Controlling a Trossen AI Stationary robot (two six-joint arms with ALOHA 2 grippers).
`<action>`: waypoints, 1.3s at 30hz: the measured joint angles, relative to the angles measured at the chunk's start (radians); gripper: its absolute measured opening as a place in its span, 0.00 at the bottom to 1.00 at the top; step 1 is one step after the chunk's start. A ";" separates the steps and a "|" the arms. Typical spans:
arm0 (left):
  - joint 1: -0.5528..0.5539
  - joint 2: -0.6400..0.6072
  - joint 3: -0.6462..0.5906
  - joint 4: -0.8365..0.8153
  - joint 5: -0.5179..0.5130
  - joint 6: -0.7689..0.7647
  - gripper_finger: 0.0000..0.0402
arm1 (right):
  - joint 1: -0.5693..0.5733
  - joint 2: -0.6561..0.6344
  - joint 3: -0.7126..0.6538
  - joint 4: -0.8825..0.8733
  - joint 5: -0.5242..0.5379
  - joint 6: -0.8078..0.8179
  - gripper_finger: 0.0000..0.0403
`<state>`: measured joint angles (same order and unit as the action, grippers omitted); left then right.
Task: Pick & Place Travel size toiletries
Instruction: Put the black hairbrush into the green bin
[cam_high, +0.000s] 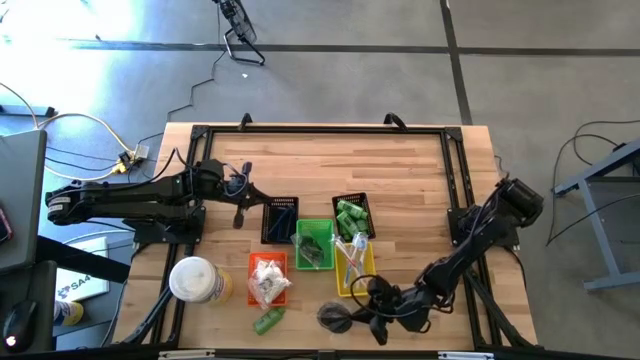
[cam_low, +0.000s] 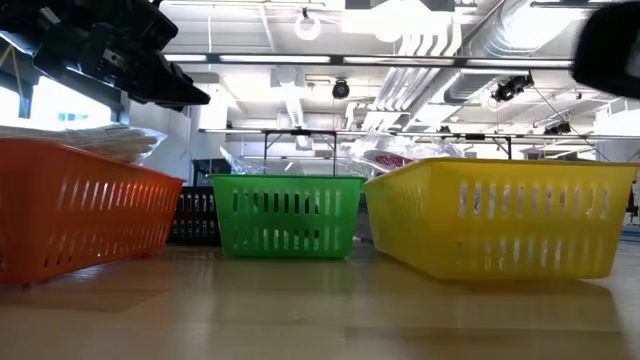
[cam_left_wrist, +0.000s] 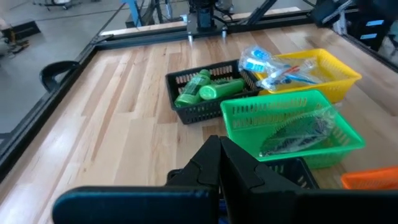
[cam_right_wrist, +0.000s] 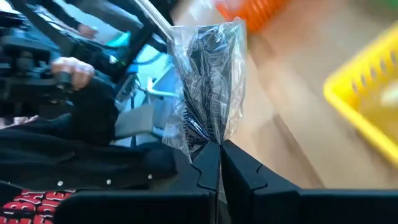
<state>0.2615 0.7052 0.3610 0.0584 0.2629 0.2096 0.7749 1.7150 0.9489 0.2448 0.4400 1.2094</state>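
Note:
My right gripper (cam_high: 358, 308) is near the table's front edge, in front of the yellow basket (cam_high: 356, 268), shut on a clear-wrapped dark piece (cam_right_wrist: 208, 93). My left gripper (cam_high: 240, 214) waits shut at the left, beside a black basket (cam_high: 280, 220). Another black basket (cam_left_wrist: 205, 93) holds green tubes (cam_left_wrist: 214, 89). The green basket (cam_left_wrist: 292, 124) holds a wrapped dark piece (cam_left_wrist: 292, 137). Wrapped sticks (cam_left_wrist: 273, 65) lie in the yellow basket and clear-wrapped white pieces (cam_high: 268, 280) in the orange basket. One green tube (cam_high: 268, 320) lies on its side on the table by the front edge. My right gripper pinches one end of the clear wrap (cam_right_wrist: 208, 140) between its two fingertips (cam_right_wrist: 233, 165). The wrapped dark piece sticks out ahead of the fingers. In the high view it shows to the gripper's left (cam_high: 335, 318), over the table near the front edge.
A round white-and-yellow container (cam_high: 195, 280) stands at the front left. The baskets fill the table's middle front; bare wood (cam_high: 330, 165) lies behind them toward the far edge. In the right wrist view a person's hand (cam_right_wrist: 71, 68) shows beyond the table.

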 joint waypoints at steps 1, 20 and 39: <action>0.000 0.000 0.000 0.001 -0.007 0.000 0.00 | -0.003 -0.007 0.000 0.011 0.010 -0.036 0.01; 0.000 0.000 0.000 -0.006 -0.012 -0.004 0.00 | -0.236 -0.057 0.000 0.014 0.149 -0.490 0.01; 0.000 0.000 0.000 -0.007 -0.013 -0.007 0.00 | -0.279 -0.015 0.110 -0.067 0.448 -0.768 0.01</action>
<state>0.2619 0.7048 0.3607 0.0517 0.2501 0.2024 0.4956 1.7001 1.0586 0.1777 0.8881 0.4413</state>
